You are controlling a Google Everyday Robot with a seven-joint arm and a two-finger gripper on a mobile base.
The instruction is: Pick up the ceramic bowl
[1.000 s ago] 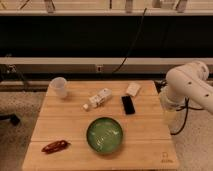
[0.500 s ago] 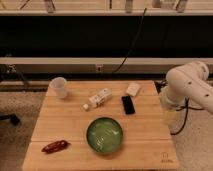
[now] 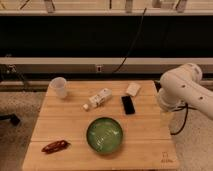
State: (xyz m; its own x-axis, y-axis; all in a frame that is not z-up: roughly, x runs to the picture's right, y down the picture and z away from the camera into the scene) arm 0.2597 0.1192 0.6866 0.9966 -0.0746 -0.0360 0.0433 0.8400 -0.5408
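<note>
The ceramic bowl is round, shallow and glossy green with a darker rim. It sits upright and empty on the wooden table, near the front middle. My white arm is folded beside the table's right edge, well right of the bowl and apart from it. The gripper itself does not show; only the arm's white links are in view.
A translucent white cup stands at the back left. A small white bottle lies on its side behind the bowl, with a black phone and a white block to its right. A red-brown packet lies at the front left.
</note>
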